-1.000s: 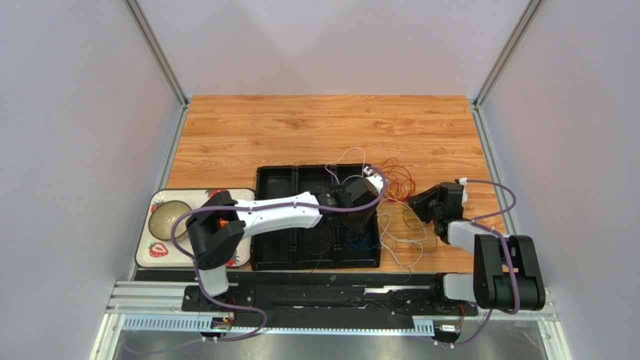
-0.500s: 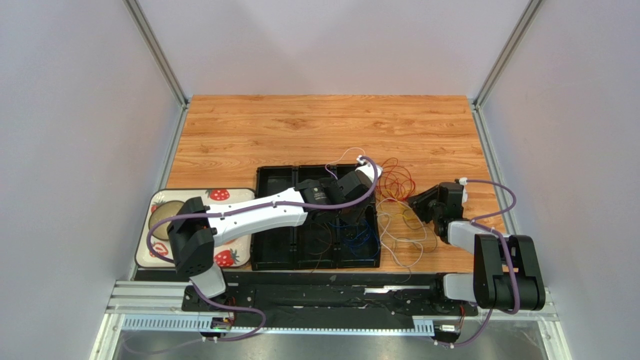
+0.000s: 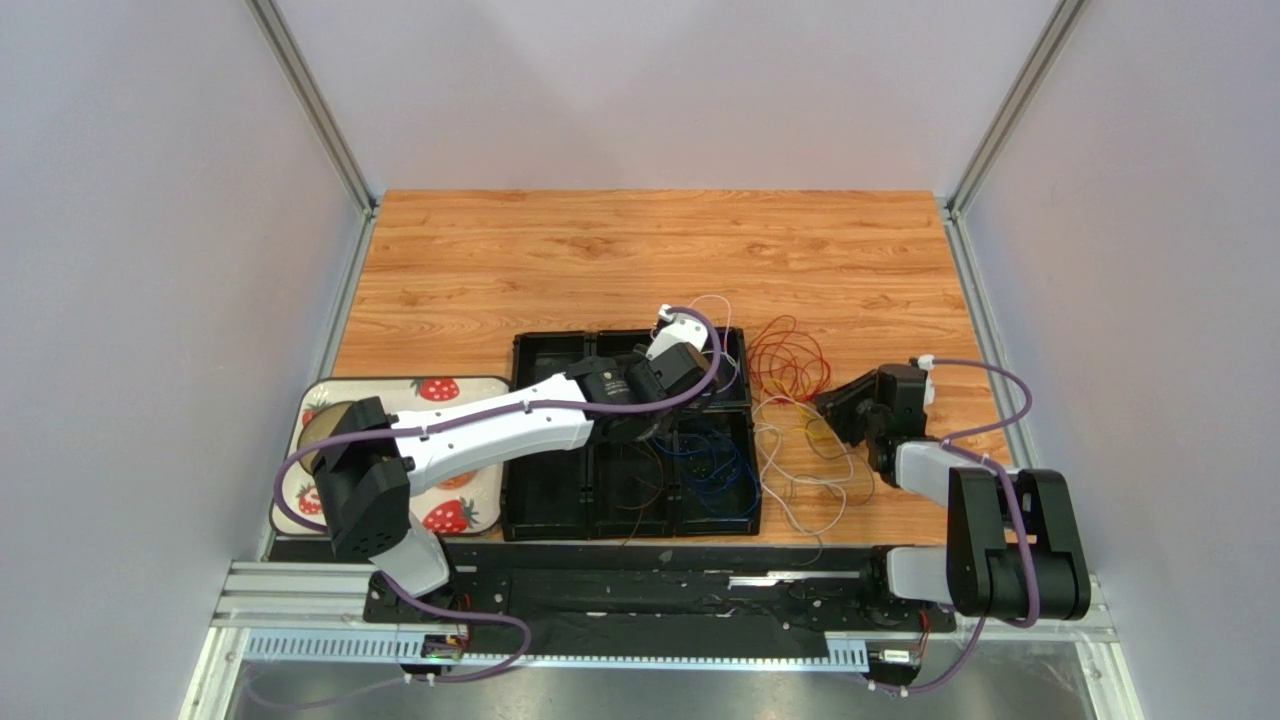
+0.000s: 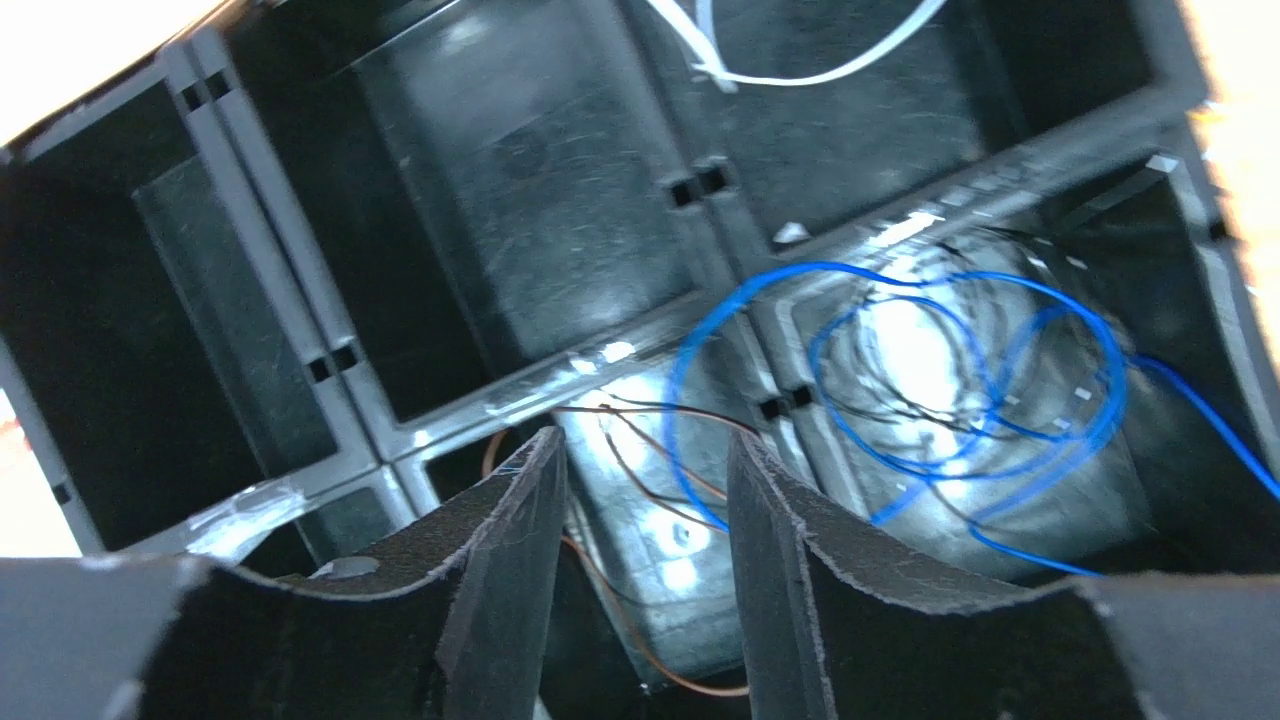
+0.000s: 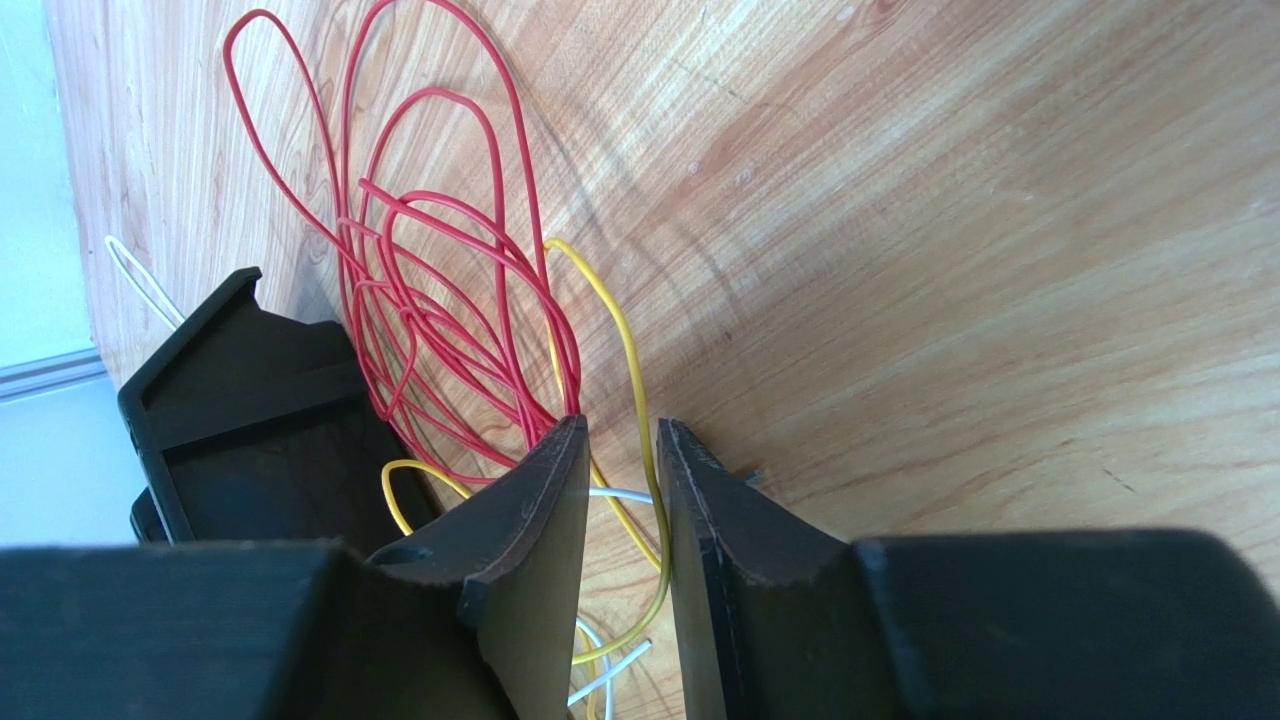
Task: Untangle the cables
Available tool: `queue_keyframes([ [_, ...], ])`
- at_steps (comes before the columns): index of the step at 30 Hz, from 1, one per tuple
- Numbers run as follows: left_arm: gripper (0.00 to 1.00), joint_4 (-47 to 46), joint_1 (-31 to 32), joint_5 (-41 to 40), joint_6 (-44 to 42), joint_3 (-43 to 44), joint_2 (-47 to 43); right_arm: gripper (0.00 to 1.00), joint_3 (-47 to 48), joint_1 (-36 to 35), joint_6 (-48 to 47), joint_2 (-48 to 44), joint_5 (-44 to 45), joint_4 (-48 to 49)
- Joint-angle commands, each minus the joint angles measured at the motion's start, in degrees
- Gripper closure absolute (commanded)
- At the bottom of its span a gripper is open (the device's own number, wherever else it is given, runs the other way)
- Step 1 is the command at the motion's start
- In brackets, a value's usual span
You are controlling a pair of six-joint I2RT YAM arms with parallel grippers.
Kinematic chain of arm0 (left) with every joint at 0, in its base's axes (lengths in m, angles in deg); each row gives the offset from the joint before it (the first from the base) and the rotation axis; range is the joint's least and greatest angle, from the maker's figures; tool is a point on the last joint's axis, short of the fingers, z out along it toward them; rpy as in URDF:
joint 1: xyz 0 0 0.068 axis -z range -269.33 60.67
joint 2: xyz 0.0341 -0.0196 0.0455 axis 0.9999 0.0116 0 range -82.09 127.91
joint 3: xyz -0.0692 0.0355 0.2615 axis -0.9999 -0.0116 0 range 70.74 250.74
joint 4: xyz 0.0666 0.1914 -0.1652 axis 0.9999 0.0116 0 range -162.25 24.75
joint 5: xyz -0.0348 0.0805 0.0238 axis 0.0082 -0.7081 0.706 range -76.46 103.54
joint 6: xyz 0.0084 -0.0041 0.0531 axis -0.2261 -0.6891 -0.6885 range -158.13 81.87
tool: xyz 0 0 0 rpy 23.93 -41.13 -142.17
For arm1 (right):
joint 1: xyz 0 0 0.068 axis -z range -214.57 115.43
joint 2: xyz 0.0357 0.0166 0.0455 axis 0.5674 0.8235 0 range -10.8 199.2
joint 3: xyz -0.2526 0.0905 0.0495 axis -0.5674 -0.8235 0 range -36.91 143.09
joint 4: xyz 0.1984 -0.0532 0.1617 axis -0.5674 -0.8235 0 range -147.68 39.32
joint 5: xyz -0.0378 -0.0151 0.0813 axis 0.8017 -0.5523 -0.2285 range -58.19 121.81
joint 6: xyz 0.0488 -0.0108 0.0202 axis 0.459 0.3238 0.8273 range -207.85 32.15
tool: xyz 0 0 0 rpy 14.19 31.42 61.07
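Note:
A tangle of cables lies at the black tray's (image 3: 520,435) right edge: red loops (image 3: 784,360), white and yellow wires (image 3: 804,477). A blue cable (image 3: 718,468) is coiled in the tray's near right compartment. My left gripper (image 3: 669,402) hangs open and empty over the tray. In the left wrist view its jaws (image 4: 639,450) stand above a thin brown wire (image 4: 646,435), with the blue cable (image 4: 902,375) to the right. My right gripper (image 3: 831,405) sits low on the table. Its jaws (image 5: 619,428) are narrowly apart with the yellow wire (image 5: 631,375) between them, next to the red loops (image 5: 436,285).
A strawberry-patterned tray (image 3: 451,390) with a bowl (image 3: 334,420) lies left of the black tray, partly under my left arm. A white wire (image 4: 781,72) hangs into a far compartment. Grey walls and metal rails close in both sides.
My left arm has swung left and back, carrying its gripper from the tray's right column toward the middle. The blue cable now lies uncovered. My right arm has not moved.

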Motion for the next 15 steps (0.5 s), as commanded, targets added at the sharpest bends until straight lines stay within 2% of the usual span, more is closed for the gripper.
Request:
queue_keyframes([
  [1, 0.49, 0.33, -1.52, -0.81, 2.94, -1.0, -1.33, 0.69, 0.48, 0.17, -1.48, 1.68, -0.16, -2.66],
  [11, 0.58, -3.89, -1.79, 4.64, 3.82, -2.06, 0.43, 0.69, 0.57, 0.09, -1.57, 1.68, -0.16, -2.57],
  [15, 0.59, -4.59, -1.79, 6.4, 4.52, -2.23, 0.52, 0.69, 0.57, 0.09, -1.57, 1.59, -0.16, -2.57],
])
